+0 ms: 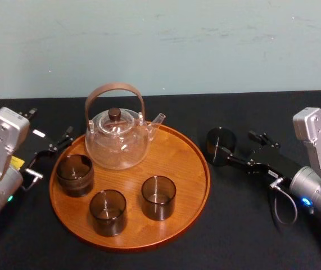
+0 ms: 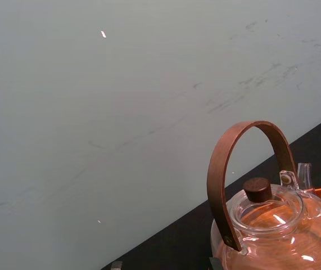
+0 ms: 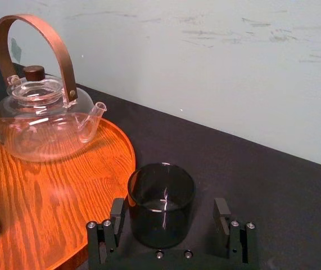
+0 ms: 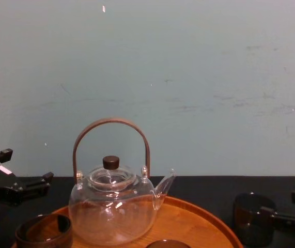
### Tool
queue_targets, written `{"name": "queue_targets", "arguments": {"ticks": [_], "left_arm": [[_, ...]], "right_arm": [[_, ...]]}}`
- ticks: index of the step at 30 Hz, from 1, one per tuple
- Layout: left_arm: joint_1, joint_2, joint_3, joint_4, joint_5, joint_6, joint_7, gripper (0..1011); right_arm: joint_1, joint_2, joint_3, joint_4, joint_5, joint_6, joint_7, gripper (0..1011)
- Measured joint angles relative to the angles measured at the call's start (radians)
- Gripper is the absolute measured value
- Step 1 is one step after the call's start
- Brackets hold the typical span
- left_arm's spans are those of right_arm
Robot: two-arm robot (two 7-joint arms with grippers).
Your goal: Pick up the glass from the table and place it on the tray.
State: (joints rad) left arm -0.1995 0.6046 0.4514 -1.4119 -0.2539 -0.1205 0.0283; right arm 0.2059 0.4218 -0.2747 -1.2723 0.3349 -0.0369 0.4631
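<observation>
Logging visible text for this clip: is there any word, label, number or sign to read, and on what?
No text can be read.
White tag on the left gripper, beside the tray: too small to read.
Yellow sticker on the left arm: too small to read.
Right gripper, open around the glass: white tag, too small to read.

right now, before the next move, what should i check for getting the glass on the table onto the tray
1. Glass upright on the table, between the fingers of the right gripper: ok.
2. Grip closed on the glass: not ok; the fingers are open, with a gap on at least one side.
3. Bare landing spot on the tray: ok; the side nearest the glass is free.
4. Teapot spout clear of the path: cannot tell; it points toward that side.
5. Left gripper out of the way: ok; it sits at the tray's left edge.
</observation>
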Motion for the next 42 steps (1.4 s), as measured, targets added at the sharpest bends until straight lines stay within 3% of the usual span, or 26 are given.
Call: {"name": "queue_targets", "arguments": {"ticks": [14,42], "left_arm": [[0.0,0.0,0.0,0.0,0.0,0.0,0.0,1002],[0.0,0.0,0.0,0.0,0.0,0.0,0.0,1001]], "right_arm": [[0.066,-0.017,-0.033,0.062,-0.01,0.006,0.015,1002],[0.119,-0.039,-0.068,0.142,-0.013,-0.011,0.046,1002]]}}
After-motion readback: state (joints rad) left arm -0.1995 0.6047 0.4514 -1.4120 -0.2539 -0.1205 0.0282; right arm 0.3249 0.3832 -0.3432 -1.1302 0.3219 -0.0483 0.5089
